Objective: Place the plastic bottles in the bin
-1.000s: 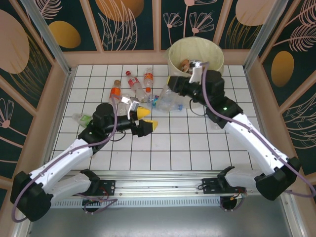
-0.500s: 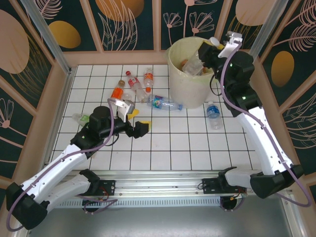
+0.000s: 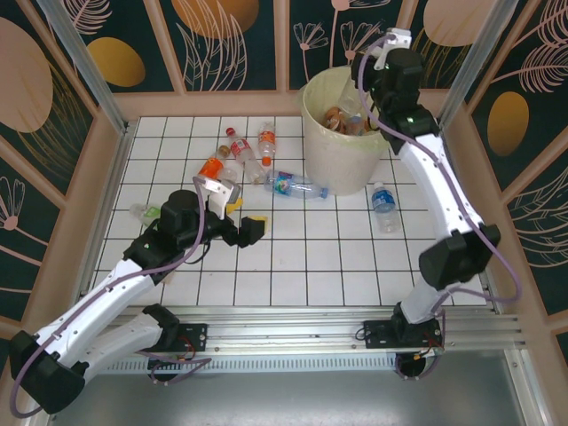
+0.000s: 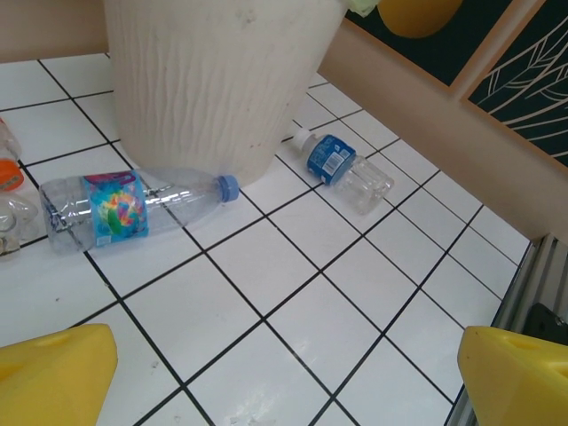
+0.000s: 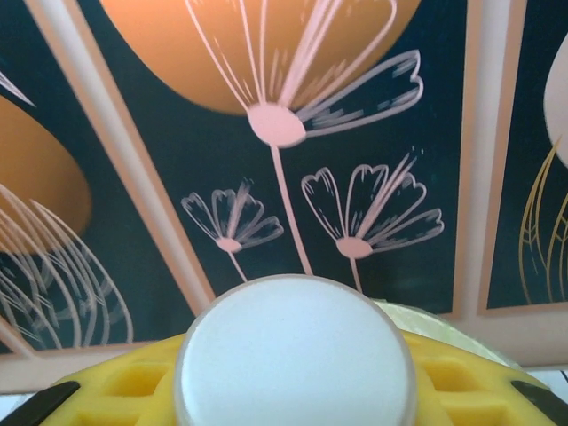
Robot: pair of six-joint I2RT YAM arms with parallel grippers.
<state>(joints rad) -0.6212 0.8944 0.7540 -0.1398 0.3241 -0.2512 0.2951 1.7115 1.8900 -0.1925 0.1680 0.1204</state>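
The bin (image 3: 330, 155) stands at the back right of the tiled floor, with several bottles inside it. My right gripper (image 3: 366, 99) hangs over the bin's mouth, shut on a clear bottle. In the right wrist view that bottle's round white end (image 5: 295, 355) sits between the yellow fingers (image 5: 461, 377). My left gripper (image 3: 252, 227) is open and empty over the tiles, left of centre. Ahead of it lie a clear bottle with a colourful blue label (image 4: 115, 209) beside the bin wall (image 4: 222, 80) and a blue-labelled bottle (image 4: 342, 165) further right.
Three bottles with orange and red labels (image 3: 238, 149) lie in a cluster left of the bin. A green-labelled bottle (image 3: 147, 213) lies beside my left arm. The raised wooden border (image 3: 120, 169) and patterned wall panels close in the floor.
My right arm has carried the clear bottle up over the bin's mouth and turned inward. The left gripper has hardly moved.
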